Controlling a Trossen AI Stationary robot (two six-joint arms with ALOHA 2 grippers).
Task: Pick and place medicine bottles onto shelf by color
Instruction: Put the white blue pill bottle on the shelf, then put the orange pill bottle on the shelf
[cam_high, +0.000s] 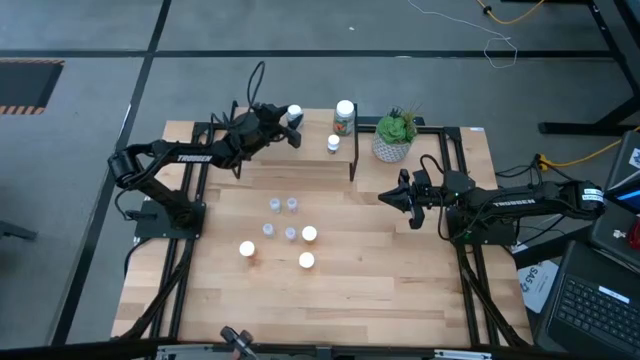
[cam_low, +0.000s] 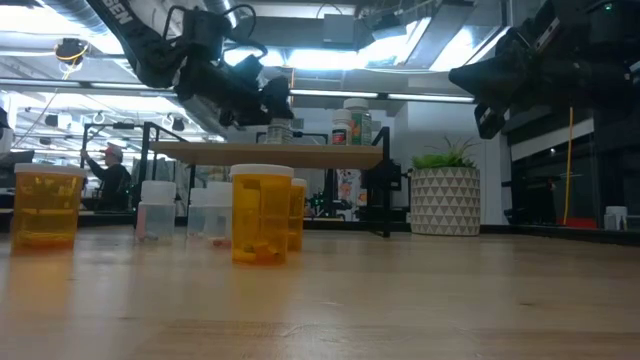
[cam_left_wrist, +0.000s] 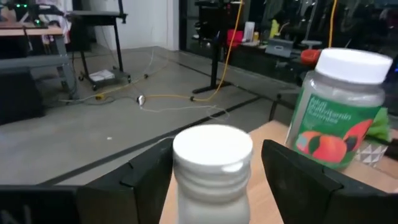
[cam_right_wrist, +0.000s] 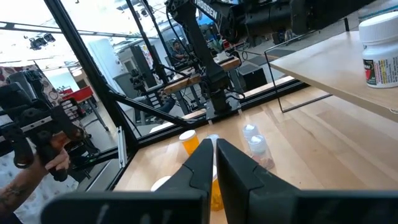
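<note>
The shelf (cam_high: 300, 150), a light plank on black legs, stands at the table's far side. My left gripper (cam_high: 291, 124) is open near the shelf's middle. Its fingers (cam_left_wrist: 149, 177) stand on either side of a small white-capped bottle (cam_left_wrist: 211, 163) that is upright on the plank. A narrow gap shows beside the cap. A large white-capped bottle (cam_high: 344, 116) and a small bottle (cam_high: 333, 144) stand on the shelf's right part. Several clear bottles (cam_high: 282, 218) and three orange ones (cam_high: 307, 260) stand mid-table. My right gripper (cam_high: 384, 197) is shut and hovers right of them.
A potted green plant (cam_high: 395, 136) stands just right of the shelf, on the far side of my right gripper. The near third of the wooden table (cam_high: 330, 310) is bare. A person (cam_low: 108, 175) shows in the room behind the table.
</note>
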